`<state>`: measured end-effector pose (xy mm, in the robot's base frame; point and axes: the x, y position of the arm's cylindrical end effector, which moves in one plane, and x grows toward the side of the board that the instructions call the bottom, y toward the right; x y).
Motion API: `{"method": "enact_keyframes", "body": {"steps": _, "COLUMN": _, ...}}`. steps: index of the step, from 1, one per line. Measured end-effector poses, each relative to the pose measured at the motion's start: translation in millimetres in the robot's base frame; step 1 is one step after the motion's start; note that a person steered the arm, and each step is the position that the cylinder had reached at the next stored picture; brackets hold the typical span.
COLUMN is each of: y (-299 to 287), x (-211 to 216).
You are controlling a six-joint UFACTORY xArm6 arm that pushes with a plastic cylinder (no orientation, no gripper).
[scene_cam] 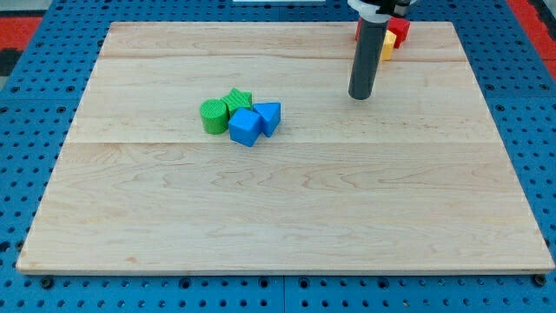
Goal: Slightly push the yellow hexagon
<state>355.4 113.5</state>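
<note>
The yellow hexagon (387, 49) lies near the board's top edge at the view's upper right, mostly hidden behind my rod. A red block (399, 30) touches it from above and the right; its shape cannot be made out. My tip (360, 96) rests on the wooden board (287, 200), a short way below and to the left of the yellow hexagon, apart from it.
A cluster sits left of the board's centre: a green cylinder (211, 116), a green star-shaped block (239, 100), a blue cube (246, 127) and a blue triangular block (268, 116), all touching. The board lies on a blue perforated table (26, 130).
</note>
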Motion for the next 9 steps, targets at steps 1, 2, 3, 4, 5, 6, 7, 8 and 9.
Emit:
{"method": "enact_keyframes", "body": {"steps": 1, "y": -3, "x": 1}}
{"method": "enact_keyframes", "body": {"steps": 2, "y": -8, "x": 4}}
{"method": "enact_keyframes", "body": {"steps": 3, "y": -8, "x": 4}}
{"method": "enact_keyframes", "body": {"steps": 4, "y": 1, "x": -3}}
{"method": "enact_keyframes", "body": {"steps": 5, "y": 43, "x": -31}}
{"method": "enact_keyframes", "body": {"steps": 6, "y": 67, "x": -50}}
{"method": "enact_keyframes", "body": {"steps": 7, "y": 60, "x": -72}}
{"method": "enact_keyframes", "body": {"steps": 8, "y": 73, "x": -103}}
{"method": "enact_keyframes", "body": {"steps": 9, "y": 81, "x": -111}}
